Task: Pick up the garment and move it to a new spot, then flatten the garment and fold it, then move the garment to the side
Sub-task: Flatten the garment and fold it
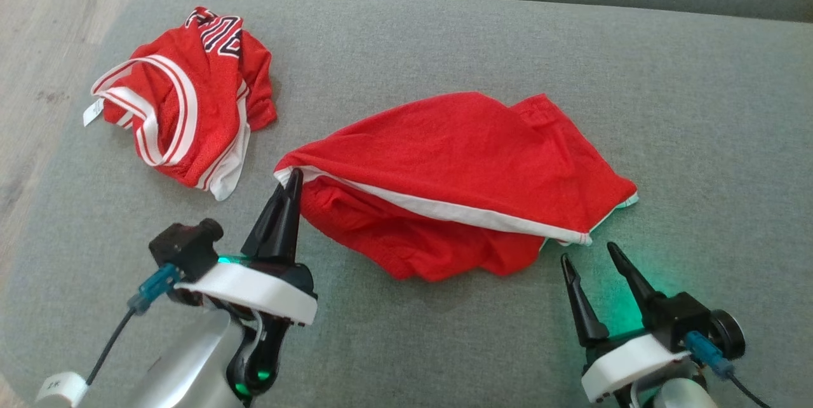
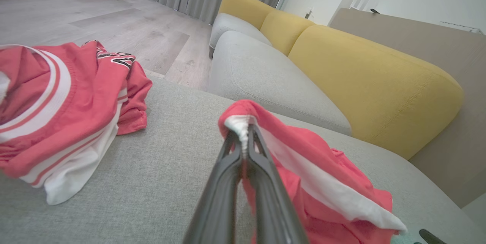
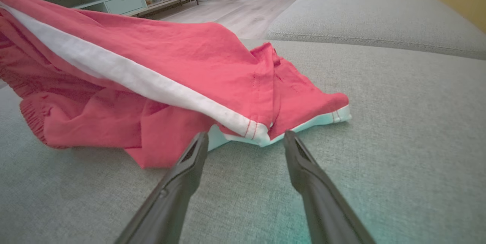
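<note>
A red garment with a white side stripe lies bunched on the grey cushion. My left gripper is shut on the garment's left corner, lifting it a little; in the left wrist view the white hem is pinched between the fingers. My right gripper stands open just in front of the garment's right lower corner, its fingertips either side of that corner and slightly short of it.
A second red jersey with white trim lies crumpled at the cushion's far left, near the edge. Beyond are wooden floor, another grey seat and yellow backrests.
</note>
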Tool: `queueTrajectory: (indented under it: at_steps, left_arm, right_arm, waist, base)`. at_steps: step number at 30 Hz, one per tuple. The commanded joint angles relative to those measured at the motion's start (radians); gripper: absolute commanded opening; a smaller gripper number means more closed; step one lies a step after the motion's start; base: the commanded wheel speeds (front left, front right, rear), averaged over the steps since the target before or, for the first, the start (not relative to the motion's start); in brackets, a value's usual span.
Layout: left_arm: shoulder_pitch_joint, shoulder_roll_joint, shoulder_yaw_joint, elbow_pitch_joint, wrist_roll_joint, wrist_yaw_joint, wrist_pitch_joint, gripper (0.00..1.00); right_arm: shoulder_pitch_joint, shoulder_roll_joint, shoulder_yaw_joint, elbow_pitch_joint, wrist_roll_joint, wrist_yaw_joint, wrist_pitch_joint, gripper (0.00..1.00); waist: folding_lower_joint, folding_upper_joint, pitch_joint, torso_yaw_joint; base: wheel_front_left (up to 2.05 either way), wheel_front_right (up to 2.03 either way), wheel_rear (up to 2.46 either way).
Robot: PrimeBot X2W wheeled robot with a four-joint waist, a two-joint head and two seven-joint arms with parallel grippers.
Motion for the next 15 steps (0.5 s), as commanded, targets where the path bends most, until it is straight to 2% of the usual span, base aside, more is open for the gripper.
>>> queueTrajectory:
  at_steps: [1, 12, 15]
  left_arm:
    - [-0.026, 0.026, 0.035, -0.034, 0.003, 0.001, -0.007, 0.00]
    - [-0.051, 0.015, 0.027, -0.046, 0.008, -0.005, -0.007, 0.00]
    - [-0.057, 0.014, 0.028, -0.044, 0.009, -0.006, -0.008, 0.00]
  right_arm:
    - [-0.029, -0.010, 0.021, -0.017, -0.009, -0.001, -0.003, 1.00]
    - [-0.080, -0.015, -0.021, 0.015, -0.052, -0.001, -0.003, 1.00]
    - [-0.090, -0.013, -0.034, 0.023, -0.066, -0.001, -0.003, 0.95]
  waist:
    - [0.0001, 0.0000, 0.003, 0.001]
    - [0.0001, 0.0000, 0.043, 0.018]
    - [0.0001, 0.0000, 0.049, 0.022]
  base:
    - [0.00, 0.00, 0.00]
    - [0.00, 0.00, 0.00]
    - [0.00, 0.00, 0.00]
